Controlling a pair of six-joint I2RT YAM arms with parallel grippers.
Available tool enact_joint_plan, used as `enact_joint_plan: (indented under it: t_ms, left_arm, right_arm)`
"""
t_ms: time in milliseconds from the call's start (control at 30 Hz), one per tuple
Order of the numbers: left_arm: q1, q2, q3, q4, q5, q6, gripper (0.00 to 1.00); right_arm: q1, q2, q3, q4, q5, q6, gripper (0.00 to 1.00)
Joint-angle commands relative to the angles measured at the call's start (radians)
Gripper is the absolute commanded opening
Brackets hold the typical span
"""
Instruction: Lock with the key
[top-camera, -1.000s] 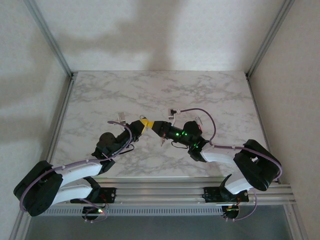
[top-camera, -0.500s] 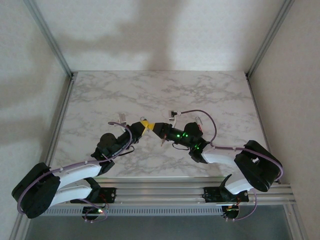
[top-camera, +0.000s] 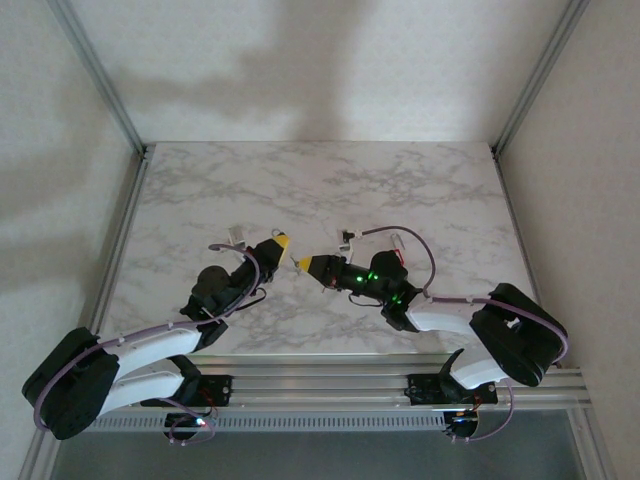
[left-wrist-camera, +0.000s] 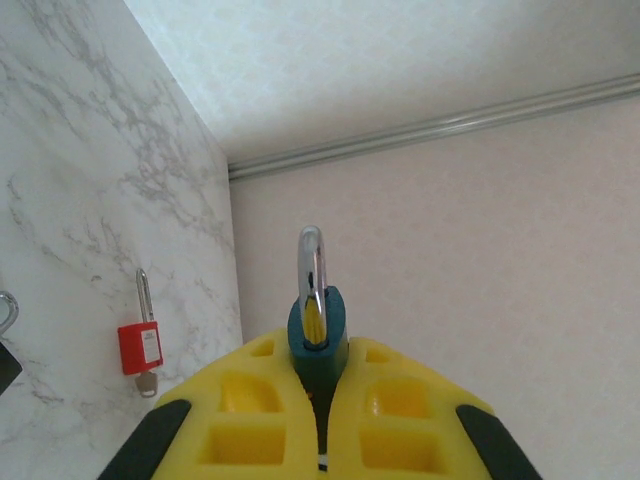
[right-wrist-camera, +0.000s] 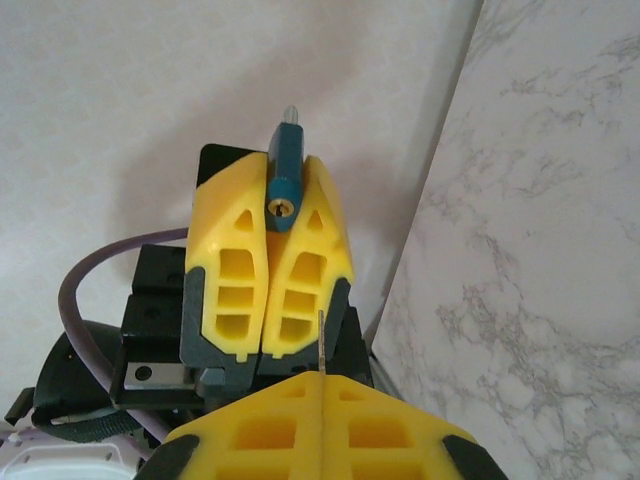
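My left gripper (left-wrist-camera: 322, 378) is shut on a dark teal padlock (left-wrist-camera: 318, 335), whose silver shackle sticks up past the yellow fingertips. In the right wrist view that padlock (right-wrist-camera: 283, 185) faces me with its keyhole showing, pinched in the left gripper (right-wrist-camera: 266, 215). My right gripper (right-wrist-camera: 322, 385) is shut on the key (right-wrist-camera: 322, 340); its thin blade stands up from the closed fingers, below the keyhole and apart from it. From above, the left gripper (top-camera: 278, 242) and the right gripper (top-camera: 305, 264) point at each other over the table's middle with a small gap between them.
A red padlock (left-wrist-camera: 140, 346) with a key in it lies on the marble table (top-camera: 320, 180) in the left wrist view, near the wall. Aluminium frame posts (top-camera: 100, 75) stand at the table's back corners, and the walls close in on both sides.
The two grippers met tip to tip a second ago. They have since drawn apart; the key is out of the padlock and a gap has opened between the tips.
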Motion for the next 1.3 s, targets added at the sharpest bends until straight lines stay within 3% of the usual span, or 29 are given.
enact_joint_plan:
  t_ms: [0, 133, 400, 600, 967, 1267]
  left_arm:
    - [0.017, -0.011, 0.004, 0.013, -0.020, 0.015, 0.00]
    - [0.044, -0.028, 0.024, -0.115, -0.013, 0.072, 0.00]
    - [0.177, -0.055, 0.120, -0.556, 0.046, 0.245, 0.00]
    - [0.253, 0.047, 0.218, -0.799, 0.073, 0.364, 0.00]
    - [0.327, 0.328, 0.371, -0.955, 0.184, 0.524, 0.00]
    - [0.371, 0.462, 0.426, -0.951, 0.262, 0.576, 0.00]
  right_arm:
    - [0.013, -0.031, -0.023, 0.021, -0.011, -0.001, 0.00]
    - [0.009, -0.113, -0.027, -0.075, -0.004, -0.061, 0.00]
    - [-0.019, -0.412, -0.014, -0.485, 0.059, -0.298, 0.00]
    - [-0.047, -0.543, 0.006, -0.682, 0.080, -0.388, 0.00]
    - [-0.053, -0.593, 0.015, -0.758, 0.058, -0.413, 0.00]
    - [-0.053, -0.639, -0.008, -0.762, 0.036, -0.398, 0.00]
